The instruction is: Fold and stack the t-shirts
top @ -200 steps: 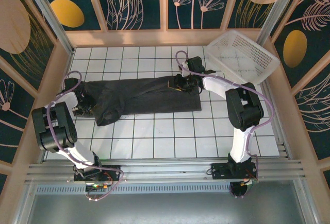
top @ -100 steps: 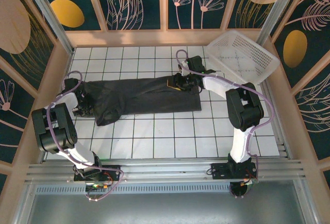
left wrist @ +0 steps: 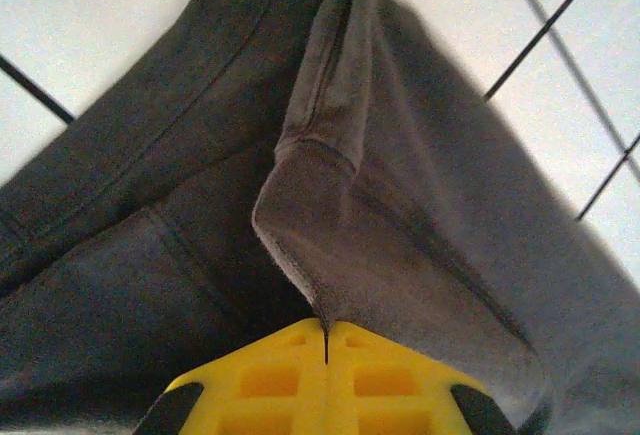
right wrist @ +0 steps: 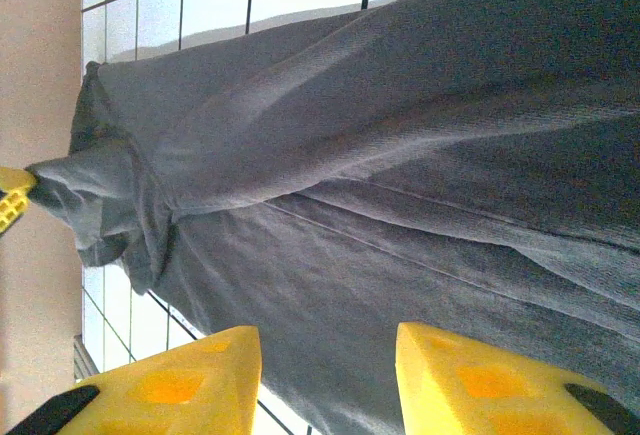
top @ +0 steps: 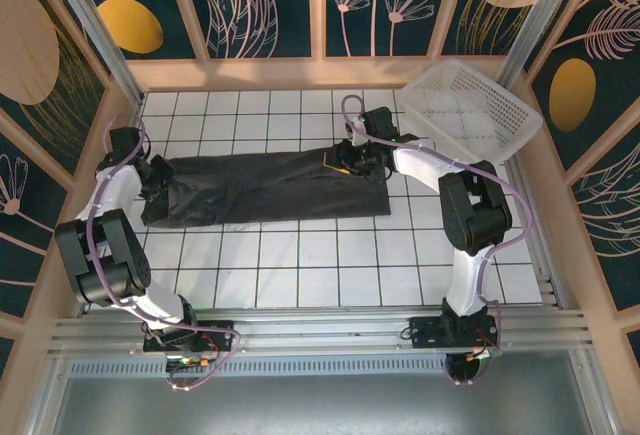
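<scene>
One dark charcoal t-shirt [top: 260,190] lies stretched in a long strip across the white tiled floor. My left gripper [top: 152,177] is at its left end. In the left wrist view the yellow jaws are shut [left wrist: 325,340] on a raised fold of the t-shirt [left wrist: 420,185]. My right gripper [top: 342,163] hovers low over the shirt's right part, near its back edge. Its yellow fingers [right wrist: 200,380] stand apart, with the fabric [right wrist: 400,155] lying beneath them and nothing pinched between them.
A white lattice basket [top: 470,110] sits tilted in the back right corner. Wooden walls [top: 320,73] border the tiled floor [top: 330,265] at the back and sides. The arm bases stand on the rail at the near edge.
My left gripper has shut on the shirt's left end and moved back and left with it. The lobe of cloth that hung toward the front left is now drawn straight. The right arm has hardly moved.
</scene>
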Robot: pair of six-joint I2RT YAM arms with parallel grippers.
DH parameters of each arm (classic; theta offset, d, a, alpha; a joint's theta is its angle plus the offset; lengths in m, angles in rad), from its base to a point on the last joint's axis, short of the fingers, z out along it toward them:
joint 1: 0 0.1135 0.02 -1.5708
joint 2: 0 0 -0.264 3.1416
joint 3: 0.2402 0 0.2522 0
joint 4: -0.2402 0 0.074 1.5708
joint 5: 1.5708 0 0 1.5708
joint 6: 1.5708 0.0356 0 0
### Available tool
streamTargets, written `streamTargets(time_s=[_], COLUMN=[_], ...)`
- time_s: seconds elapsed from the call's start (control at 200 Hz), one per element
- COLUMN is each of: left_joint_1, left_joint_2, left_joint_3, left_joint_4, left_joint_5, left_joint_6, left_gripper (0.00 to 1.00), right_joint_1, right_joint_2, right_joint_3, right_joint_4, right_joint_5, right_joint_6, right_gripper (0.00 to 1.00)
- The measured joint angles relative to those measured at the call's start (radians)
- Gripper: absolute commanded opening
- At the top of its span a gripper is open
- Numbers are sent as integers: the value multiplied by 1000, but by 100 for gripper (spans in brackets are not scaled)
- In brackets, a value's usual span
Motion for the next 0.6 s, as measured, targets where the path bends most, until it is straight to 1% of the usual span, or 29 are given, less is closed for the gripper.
streamTargets(time_s=[0.15,0.305,0.345,0.385,0.455,0.52,0.561,0.601], left_joint_1=[0,0,0,0,0,0,0,0], left_joint_2=[38,115,142,167,212,242,253,255], left_joint_3=[93,154,164,169,179,186,190,190], left_joint_4=[-42,-65,-67,-67,-68,-72,-77,-81], left_joint_5=[-2,-23,-30,-40,-66,-101,-136,-171], left_joint_6=[0,13,21,31,52,63,70,72], left_gripper=[0,0,2,8,28,43,48,50], right_joint_1=[0,0,0,0,0,0,0,0], right_joint_2=[-5,-13,-16,-20,-32,-42,-47,-53], right_joint_3=[0,0,0,-1,-5,-11,-15,-21], right_joint_4=[0,0,0,0,0,0,-2,-3], right_joint_5=[0,0,0,0,0,3,9,19], right_joint_6=[0,0,0,0,0,0,0,0], right_gripper=[41,41,41,41,41,40,39,38])
